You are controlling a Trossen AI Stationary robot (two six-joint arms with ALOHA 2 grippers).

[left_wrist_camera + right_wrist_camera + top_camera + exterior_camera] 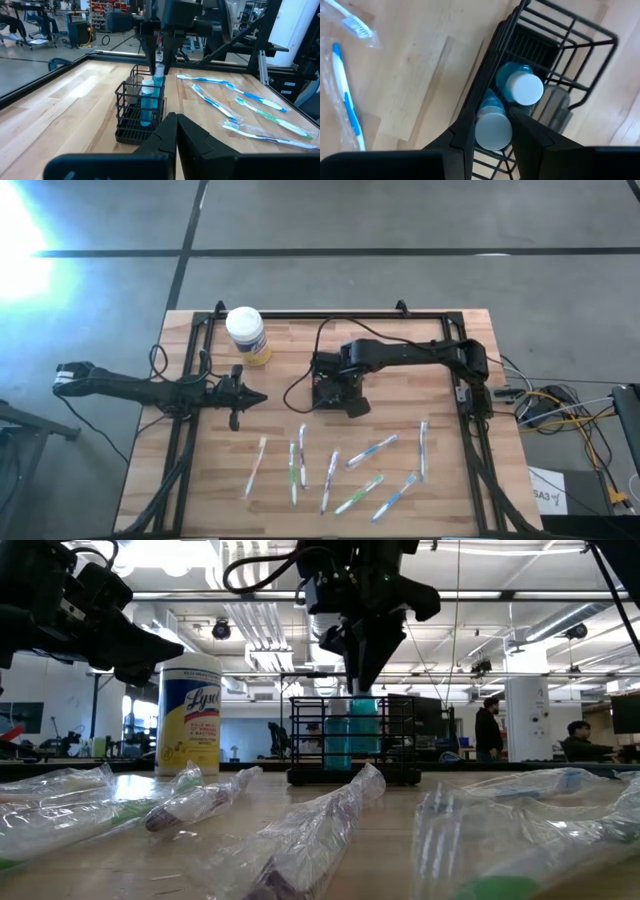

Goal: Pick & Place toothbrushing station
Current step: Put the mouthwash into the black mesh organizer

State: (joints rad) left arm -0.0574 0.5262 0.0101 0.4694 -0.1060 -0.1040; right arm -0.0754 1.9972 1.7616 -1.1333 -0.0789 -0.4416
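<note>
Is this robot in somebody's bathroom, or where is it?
Not a bathroom. It looks like a big workshop or robot lab: the wooden table sits on a bare concrete floor, the low view shows a wide hall with ceiling pipes, and people work at desks far behind.

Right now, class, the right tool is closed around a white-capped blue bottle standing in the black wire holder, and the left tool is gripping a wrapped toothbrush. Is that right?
One detail is wrong: the left tool grips nothing. The high view shows it shut and empty, beside the table's left edge. The right tool does clamp a white-capped blue bottle in the black wire holder.
</note>
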